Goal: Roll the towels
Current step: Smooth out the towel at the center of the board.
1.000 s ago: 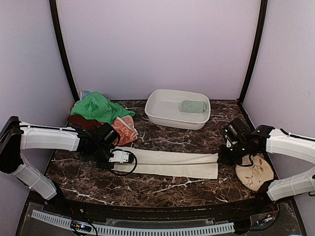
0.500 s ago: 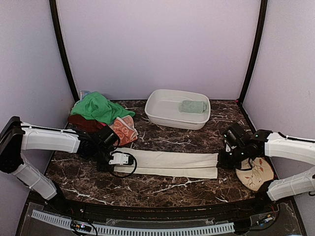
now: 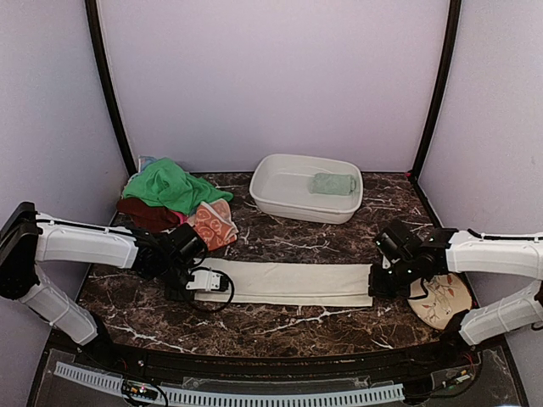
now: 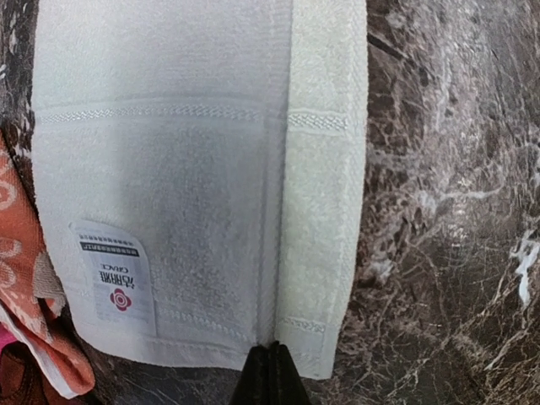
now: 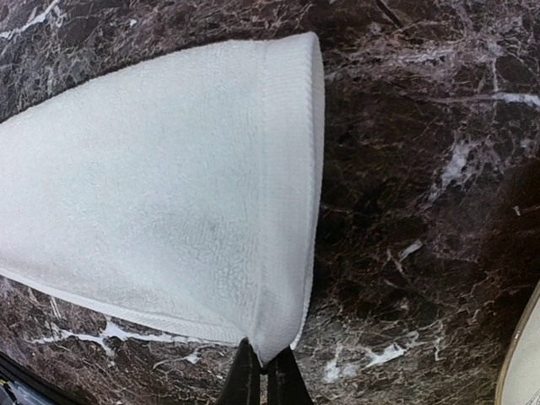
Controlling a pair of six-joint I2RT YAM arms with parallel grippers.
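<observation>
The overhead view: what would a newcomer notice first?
A long cream towel lies flat across the dark marble table, the left arm and right arm pinching its ends in shut jaws. Behind, bright green and orange cloths are heaped far left; a white basin holds a small pale green towel.

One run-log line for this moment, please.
cream towel: flat strip, unrolled | left fingers: shut on its end | right fingers: shut on other end

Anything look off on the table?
Nothing spilled or damaged. The green towel and orange towel lie crumpled in a heap back left; cream towel lies flat, pinched by left tool and right tool.
</observation>
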